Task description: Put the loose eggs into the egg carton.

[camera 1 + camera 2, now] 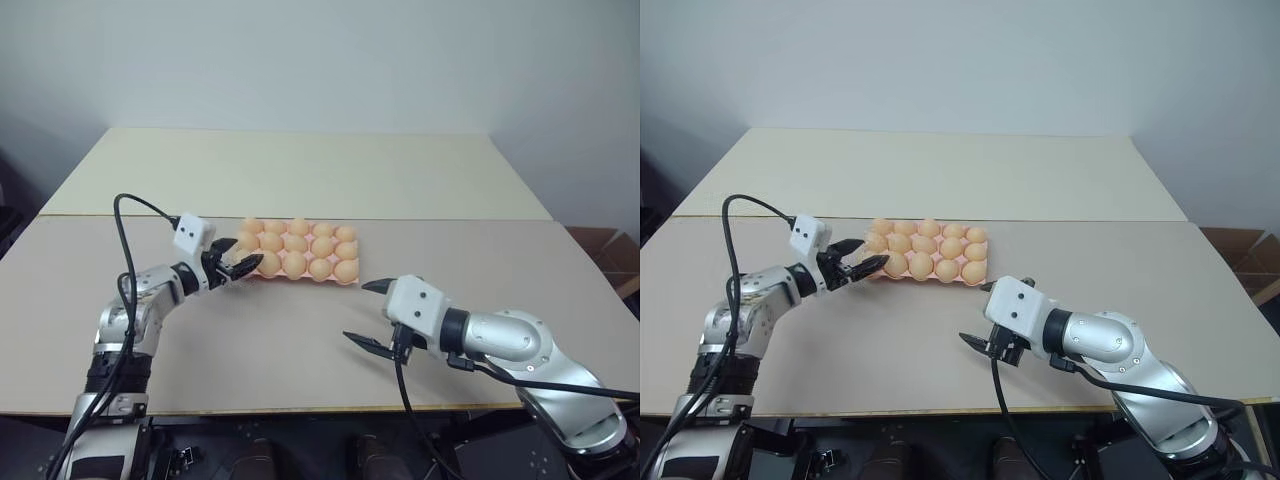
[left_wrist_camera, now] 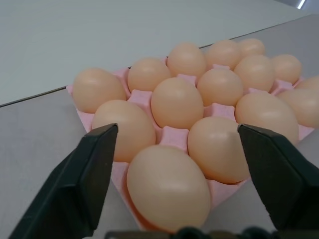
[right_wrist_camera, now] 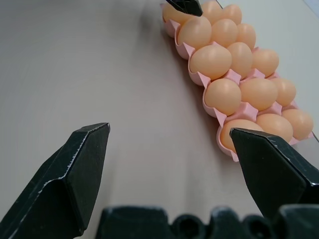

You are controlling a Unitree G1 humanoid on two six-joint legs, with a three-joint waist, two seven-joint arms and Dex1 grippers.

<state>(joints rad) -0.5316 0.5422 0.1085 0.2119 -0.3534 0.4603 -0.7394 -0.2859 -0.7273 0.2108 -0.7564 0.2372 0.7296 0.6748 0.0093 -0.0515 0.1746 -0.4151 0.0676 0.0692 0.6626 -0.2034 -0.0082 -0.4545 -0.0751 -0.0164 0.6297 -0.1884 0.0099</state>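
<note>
The pink egg carton lies in the middle of the table, and each cup I can see holds a pale orange egg. Loose eggs are out of view; every egg I see sits in a cup. My left gripper is open at the carton's near left corner. In the left wrist view its fingers straddle the corner egg with a gap on both sides. My right gripper hangs open over bare table in front of the carton's right end, holding nothing.
The tabletop is two pale boards joined by a seam just behind the carton. Cables trail from both arms towards the table's near edge. A cardboard box stands off the table at the right.
</note>
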